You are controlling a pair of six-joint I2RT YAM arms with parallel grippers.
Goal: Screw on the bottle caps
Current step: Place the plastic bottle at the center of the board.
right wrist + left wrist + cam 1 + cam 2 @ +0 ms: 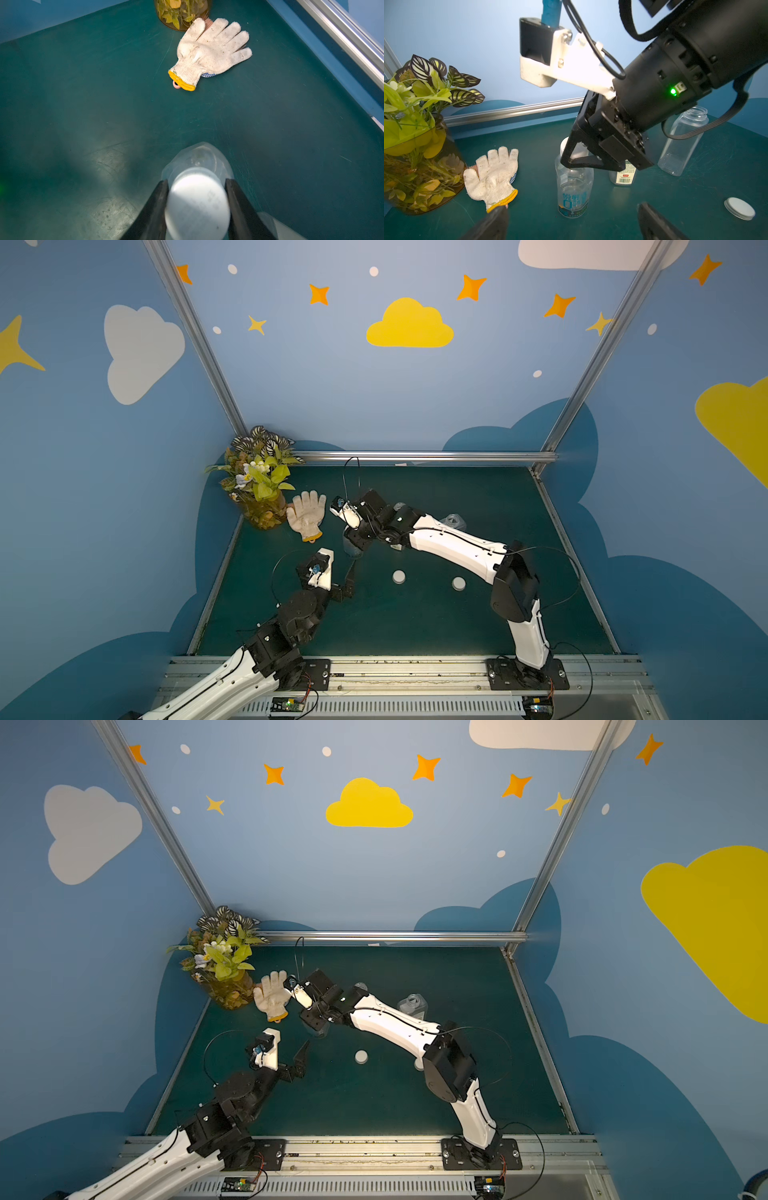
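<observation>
1. We see the right gripper (196, 181) closed on a white screw cap (197, 205). Its two black jaws press the cap's rim from opposite sides.
2. Directly below those jaws, the cap sits on the neck of a blue-labelled bottle (574, 187). The bottle stands upright on the green mat (83, 104). We cannot tell how far the cap is threaded on.
3. The left gripper (572, 206) holds nothing, and its jaws are spread wide. The blue-labelled bottle stands just ahead of the gap between them and touches neither finger.
4. On the far side of the right jaws from the left gripper stands a barcode-labelled bottle (623, 176). The gripper body hides its upper part, so we cannot see its neck.
5. Farther out on that same side, well apart from both pairs of jaws, a flat-sided clear bottle (683, 141) stands upright with its neck uncapped.
6. A loose white cap (399, 576) and a second loose cap (459, 583) lie flat on the mat. Both are off to one side of the left jaws, and nothing touches them.
7. Ahead of the right jaws, a white work glove (209, 54) with a yellow cuff lies flat. It is just beside a glass vase of artificial plants (415, 124).
</observation>
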